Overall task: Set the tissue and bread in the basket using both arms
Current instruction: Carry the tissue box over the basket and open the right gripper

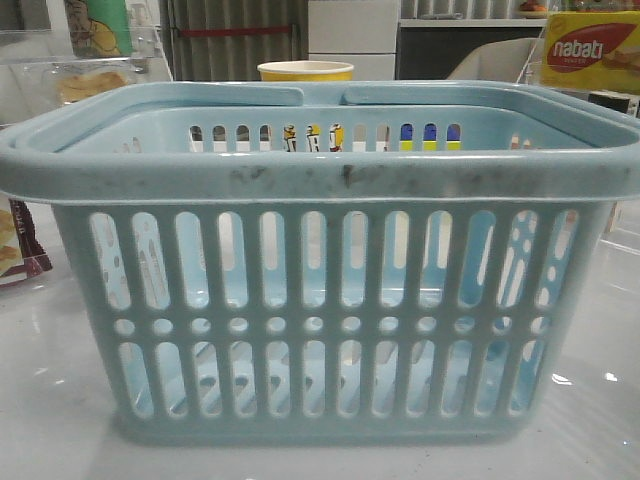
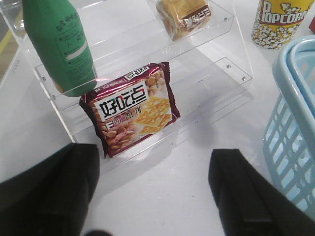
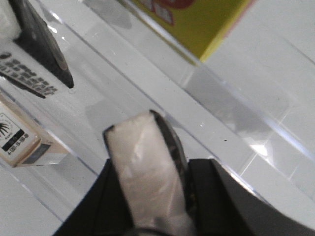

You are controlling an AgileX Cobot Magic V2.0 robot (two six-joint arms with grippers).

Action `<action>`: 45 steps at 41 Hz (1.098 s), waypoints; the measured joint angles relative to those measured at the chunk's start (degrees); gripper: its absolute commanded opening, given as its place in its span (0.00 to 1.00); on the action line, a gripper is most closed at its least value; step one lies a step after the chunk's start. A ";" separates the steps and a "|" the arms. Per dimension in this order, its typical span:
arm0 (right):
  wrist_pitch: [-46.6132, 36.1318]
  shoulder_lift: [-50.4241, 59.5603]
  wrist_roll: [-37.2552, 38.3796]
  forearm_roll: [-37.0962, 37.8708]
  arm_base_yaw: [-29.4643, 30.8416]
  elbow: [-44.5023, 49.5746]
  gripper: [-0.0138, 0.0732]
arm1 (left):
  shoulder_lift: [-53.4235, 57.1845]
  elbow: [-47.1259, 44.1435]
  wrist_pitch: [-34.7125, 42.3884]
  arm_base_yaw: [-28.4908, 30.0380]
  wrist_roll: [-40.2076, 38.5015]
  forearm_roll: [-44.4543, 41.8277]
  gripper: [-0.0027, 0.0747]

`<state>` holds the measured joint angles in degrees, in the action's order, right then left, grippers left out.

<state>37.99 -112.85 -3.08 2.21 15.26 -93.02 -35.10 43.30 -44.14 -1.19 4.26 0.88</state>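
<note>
Basket (image 1: 320, 300) fills front view. My right gripper (image 3: 147, 196) clamped on tissue (image 3: 145, 167). My left gripper (image 2: 152, 196) wide open, empty; bread (image 2: 184, 17) at 12 o'clock.

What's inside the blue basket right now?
Through the slots of the basket only its pale floor and far wall show; no tissue or bread is visible inside. The rim hides the top-down view, so something lying flat cannot be ruled out.

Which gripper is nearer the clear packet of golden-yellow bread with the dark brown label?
Left. The left gripper is open before the clear shelf that holds the bread packet; the right gripper, shut on a thin white-edged pack, shows no bread.
</note>
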 measured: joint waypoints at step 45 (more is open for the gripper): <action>5.46 35.51 -4.75 -12.12 -26.74 9.10 0.38 | 0.00 0.00 0.00 0.00 0.00 0.00 0.72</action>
<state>43.45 -77.34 -7.83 -9.91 -11.48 -83.92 -35.10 43.30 -44.14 -1.19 4.26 0.88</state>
